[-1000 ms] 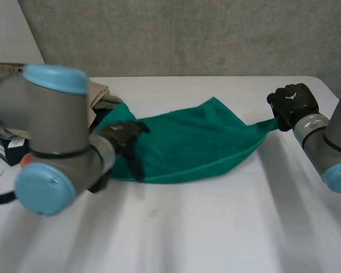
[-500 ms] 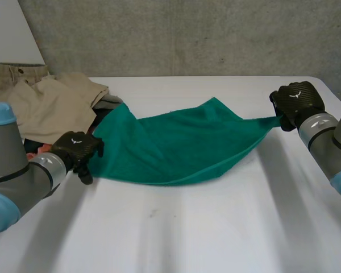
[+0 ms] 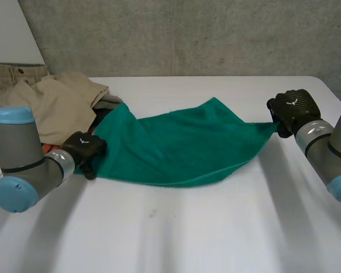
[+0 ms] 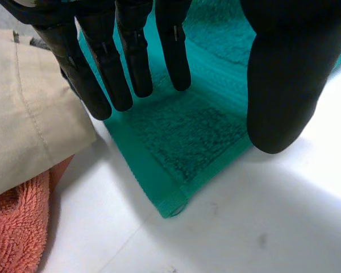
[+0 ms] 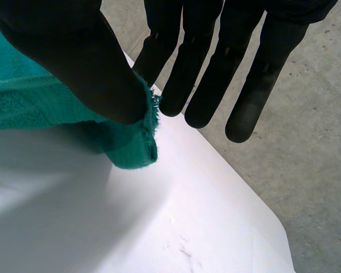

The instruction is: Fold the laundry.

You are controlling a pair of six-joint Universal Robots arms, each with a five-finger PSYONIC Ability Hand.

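Note:
A green towel (image 3: 182,148) lies spread and slightly stretched across the white table (image 3: 187,227). My left hand (image 3: 84,149) is at its near left corner. In the left wrist view the fingers (image 4: 133,57) and the thumb (image 4: 284,74) stand apart above that corner (image 4: 187,142) without closing on it. My right hand (image 3: 292,108) is at the towel's far right corner, lifted a little off the table. There the thumb (image 5: 74,62) pinches the towel's edge (image 5: 45,108) against a finger.
A pile of laundry sits at the table's left: beige trousers (image 3: 51,102), a dark garment (image 3: 105,105) and an orange towel (image 4: 17,227) beside my left hand. The table's right edge and the concrete floor (image 5: 307,170) lie just past my right hand.
My left arm has swung back to the left, and its hand has gone from the towel's left part to the near left corner. The right hand has kept its pinch, barely moving.

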